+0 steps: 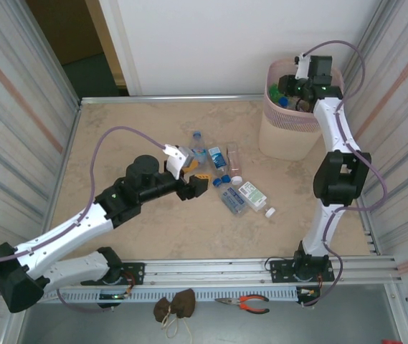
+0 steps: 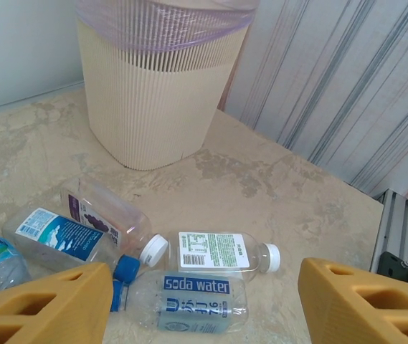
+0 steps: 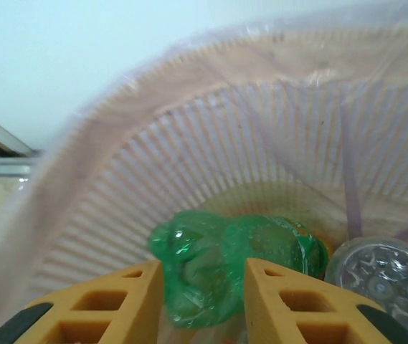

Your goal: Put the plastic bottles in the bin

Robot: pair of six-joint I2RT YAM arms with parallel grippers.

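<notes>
Several plastic bottles (image 1: 225, 179) lie in a cluster mid-table. My left gripper (image 1: 196, 185) hovers just left of them, open with nothing between its fingers. In the left wrist view a clear "soda water" bottle (image 2: 193, 301) with a blue cap lies below the left gripper (image 2: 204, 276), and a white-capped bottle (image 2: 221, 252) lies behind it. My right gripper (image 1: 290, 89) is over the pale pink bin (image 1: 282, 136) at the back right. The right gripper (image 3: 204, 276) is letting go of a green bottle (image 3: 232, 261) inside the lined bin (image 3: 261, 122).
Two more bottles, one purple-labelled (image 2: 103, 215) and one blue-labelled (image 2: 57, 236), lie left of the soda water bottle. A clear bottle's base (image 3: 383, 279) shows inside the bin. A white cap (image 1: 270, 212) is on a clear bottle in the cluster. Corrugated walls enclose the table on both sides.
</notes>
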